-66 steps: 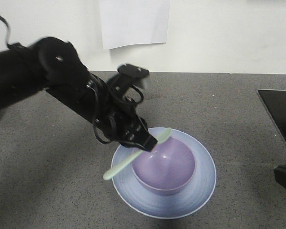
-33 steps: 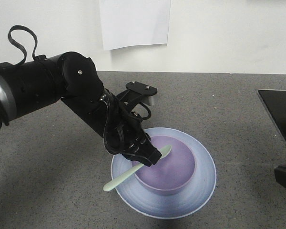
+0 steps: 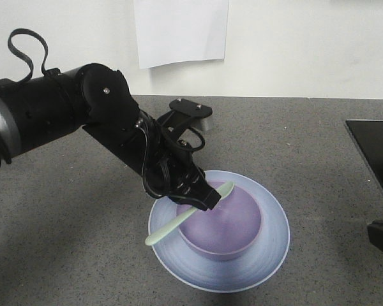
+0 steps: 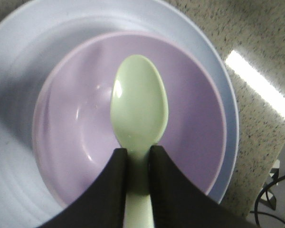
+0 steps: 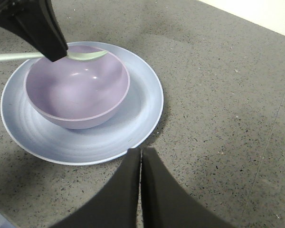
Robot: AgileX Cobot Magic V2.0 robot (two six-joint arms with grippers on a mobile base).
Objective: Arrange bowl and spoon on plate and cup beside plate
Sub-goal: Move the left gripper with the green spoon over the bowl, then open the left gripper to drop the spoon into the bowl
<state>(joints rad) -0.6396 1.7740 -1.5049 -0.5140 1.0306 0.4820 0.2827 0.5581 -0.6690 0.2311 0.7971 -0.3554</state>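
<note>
The left pincer [image 3: 201, 197] pinches the spoon [image 3: 186, 215] by its handle, with the scoop over the bowl [image 3: 225, 223] and the handle end sticking out past the bowl's rim above the plate [image 3: 271, 245]. The bowl sits in the middle of the plate on the grey bench [image 3: 319, 140]. The right pincer [image 5: 140, 159] hangs near the plate's edge, its fingers pressed together on nothing.

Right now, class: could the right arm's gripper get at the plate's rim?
Probably yes. The right gripper, shut and holding nothing, hovers beside the plate, whose near rim is bare. The left gripper with the spoon sits across the bowl.
</note>
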